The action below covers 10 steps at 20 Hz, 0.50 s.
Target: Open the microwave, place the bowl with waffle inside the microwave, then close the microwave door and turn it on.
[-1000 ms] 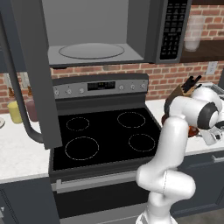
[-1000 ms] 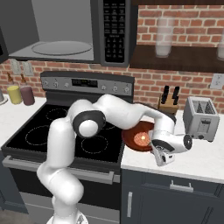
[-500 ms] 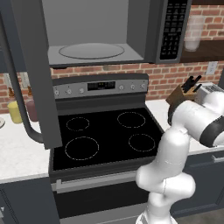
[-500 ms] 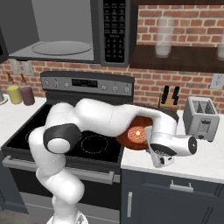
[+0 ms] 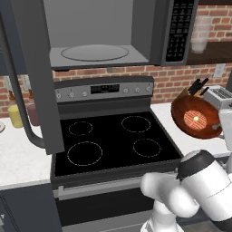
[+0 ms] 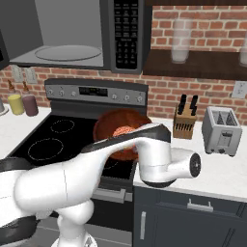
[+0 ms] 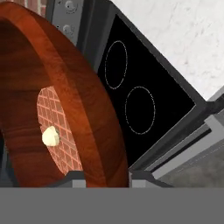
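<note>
The microwave point(image 5: 95, 52) hangs above the stove, its cavity showing the glass turntable point(image 6: 67, 52). The microwave door point(image 5: 31, 77) stands swung wide to the left. A reddish-brown bowl point(image 5: 197, 118) is held tilted in the air over the stove's right edge, and the waffle point(image 5: 195, 120) lies inside it. In the right base view the bowl point(image 6: 120, 132) and the waffle point(image 6: 123, 131) sit behind my white arm. My gripper point(image 7: 107, 178) is shut on the rim of the bowl point(image 7: 87, 109). The waffle point(image 7: 57, 127) carries a pale pat on top.
The black stove top point(image 5: 113, 140) lies below the microwave. A knife block point(image 6: 185, 120) and a toaster point(image 6: 222, 130) stand on the right counter. Two jars point(image 5: 22, 114) stand on the left counter behind the door. Glasses point(image 6: 181, 41) sit on the upper right shelf.
The arm has swung round, lifting the bowl off the right counter and carrying it left toward the stove. The bowl is now tilted. The microwave door has not moved.
</note>
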### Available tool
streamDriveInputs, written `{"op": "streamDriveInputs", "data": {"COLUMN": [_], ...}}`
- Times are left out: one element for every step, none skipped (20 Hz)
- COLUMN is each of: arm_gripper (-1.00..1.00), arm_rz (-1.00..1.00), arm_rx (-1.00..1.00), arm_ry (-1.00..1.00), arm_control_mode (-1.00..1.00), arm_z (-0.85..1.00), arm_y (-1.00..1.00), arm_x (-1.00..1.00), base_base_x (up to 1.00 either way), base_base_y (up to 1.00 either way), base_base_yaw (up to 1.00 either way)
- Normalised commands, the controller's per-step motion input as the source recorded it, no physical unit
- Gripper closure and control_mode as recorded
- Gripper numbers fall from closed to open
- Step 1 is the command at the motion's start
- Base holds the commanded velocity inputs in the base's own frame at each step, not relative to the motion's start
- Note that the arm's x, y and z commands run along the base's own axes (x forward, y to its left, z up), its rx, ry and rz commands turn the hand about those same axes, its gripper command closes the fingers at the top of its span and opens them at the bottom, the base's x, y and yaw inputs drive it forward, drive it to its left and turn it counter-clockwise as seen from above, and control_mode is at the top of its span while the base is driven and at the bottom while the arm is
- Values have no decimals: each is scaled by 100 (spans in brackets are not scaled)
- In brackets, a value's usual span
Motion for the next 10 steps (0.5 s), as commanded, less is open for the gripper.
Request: {"op": "streamDriveInputs", "data": {"arm_gripper": [100,100,100,100,100,100,100,100,100,100], "arm_rz": [3,2,2,3,4,4,4,3,4,4], "arm_rx": [-1,-1,-1,0,0,-2,-3,-2,-3,-3], "arm_ry": [-8,-7,-7,-4,-3,-2,-2,-1,0,0], "arm_control_mode": [-100,-100,-100,-100,-100,-100,-100,-100,-100,-100], "arm_z": [100,100,100,100,100,100,100,100,100,100], "arm_y": [100,100,100,100,100,100,100,100,100,100], "arm_x": [-10,-3,0,0,0,0,0,0,0,0], "base_base_x": [0,0,0,0,0,0,0,0,0,0], "base_base_y": [0,0,0,0,0,0,0,0,0,0], "base_base_yaw": [0,0,0,0,0,0,0,0,0,0]}}
